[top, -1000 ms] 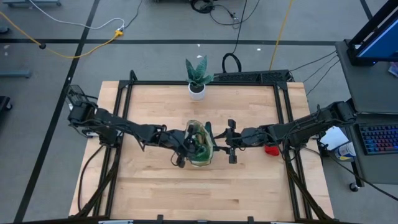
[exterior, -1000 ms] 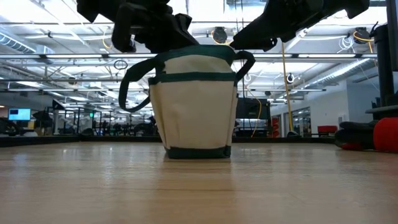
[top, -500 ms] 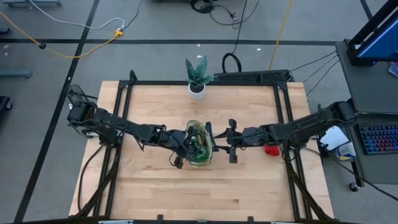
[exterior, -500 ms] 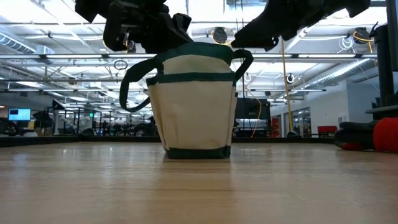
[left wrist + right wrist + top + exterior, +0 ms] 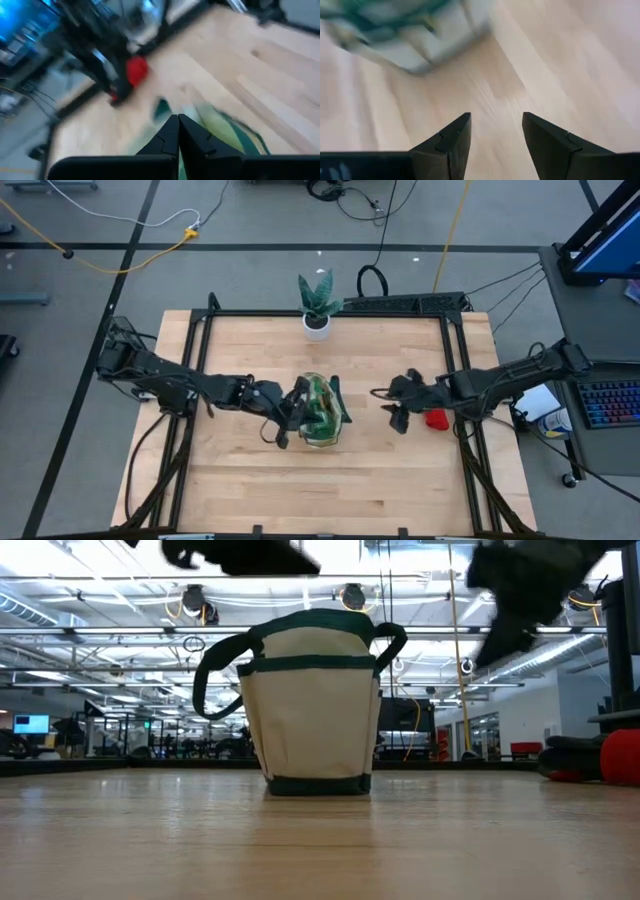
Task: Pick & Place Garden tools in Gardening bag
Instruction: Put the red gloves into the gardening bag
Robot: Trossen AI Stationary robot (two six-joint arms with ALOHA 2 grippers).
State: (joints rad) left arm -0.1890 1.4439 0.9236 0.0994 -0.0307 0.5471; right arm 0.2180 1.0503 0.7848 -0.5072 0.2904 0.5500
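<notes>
The beige gardening bag (image 5: 322,412) with dark green trim stands upright on its base at the table's middle (image 5: 315,710). Green and pale things show inside its open mouth; which tools they are I cannot tell. A small red item (image 5: 436,419) lies on the table near the right edge. My left gripper (image 5: 298,413) hangs shut and empty above the bag's left rim (image 5: 177,131). My right gripper (image 5: 388,408) stands open and empty between the bag and the red item, clear of both (image 5: 492,135).
A green plant in a white pot (image 5: 317,308) stands at the far edge, behind the bag. A black frame (image 5: 330,312) runs round the tabletop. Bare wood (image 5: 320,490) lies between the bag and the near edge.
My left gripper has risen from the bag's left rim. My right gripper has pulled away from the bag's right side toward the right edge and rolled about its own axis. The bag has stayed where it was.
</notes>
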